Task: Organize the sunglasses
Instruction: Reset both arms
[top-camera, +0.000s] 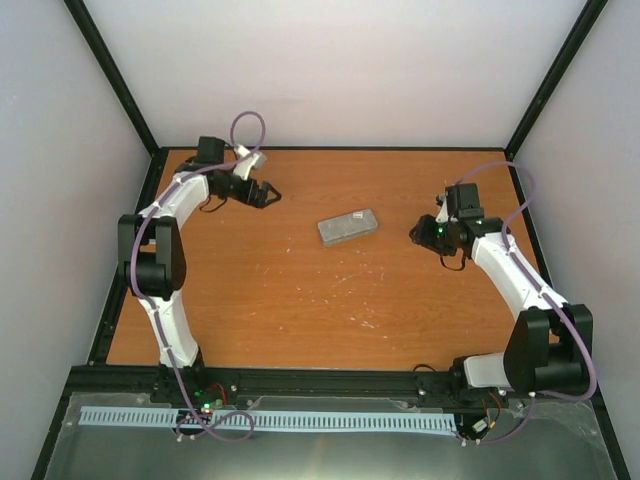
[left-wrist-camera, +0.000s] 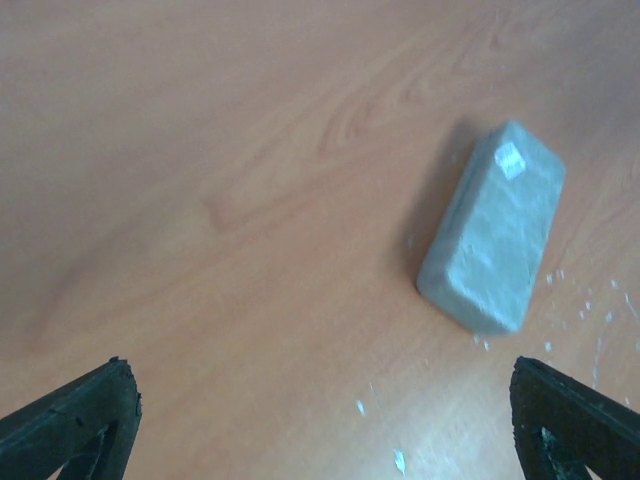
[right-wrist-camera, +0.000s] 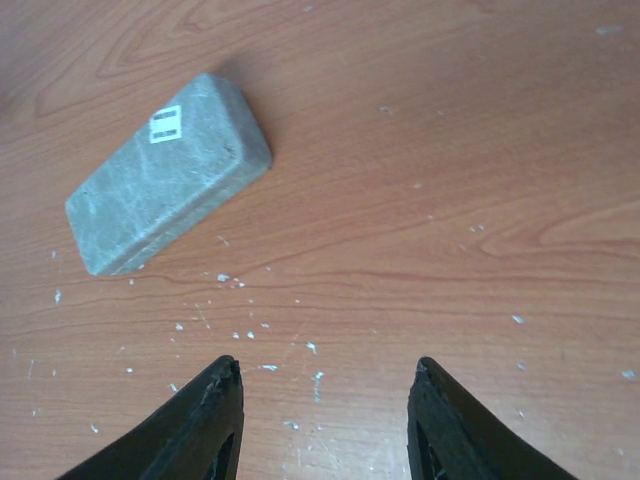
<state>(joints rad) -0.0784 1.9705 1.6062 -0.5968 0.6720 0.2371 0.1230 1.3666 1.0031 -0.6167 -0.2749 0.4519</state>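
The sunglasses are out of view in every frame. A closed grey rectangular case (top-camera: 348, 227) with a small white sticker lies mid-table; it also shows in the left wrist view (left-wrist-camera: 493, 230) and the right wrist view (right-wrist-camera: 165, 173). My left gripper (top-camera: 268, 194) is open and empty, left of the case and apart from it, in its own view (left-wrist-camera: 325, 385). My right gripper (top-camera: 418, 233) is open and empty, right of the case, in its own view (right-wrist-camera: 325, 372).
The orange wooden table (top-camera: 300, 300) carries white specks (right-wrist-camera: 240, 335) near the case. Black frame rails (top-camera: 300, 380) border the table, with pale walls behind and at the sides.
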